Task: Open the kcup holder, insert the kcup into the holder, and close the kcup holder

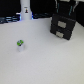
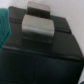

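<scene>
Exterior view: the kcup holder [image 1: 63, 26] sits on the white table [image 1: 45, 62] toward the exterior view's right, the gripper [image 1: 64, 12] just above it — jaw opening unclear. Well apart toward the left stands the kcup [image 1: 21, 45], green-topped — nothing grips it

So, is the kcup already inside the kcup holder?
No, the kcup stands on the white table, well apart from the kcup holder.

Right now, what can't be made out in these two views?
- End effector: exterior view, blurred against the dark background; open or shut unclear.
- Kcup holder: too blurred to tell whether a drawer is open.
- Kcup: too small for detail; absent from wrist view.
</scene>
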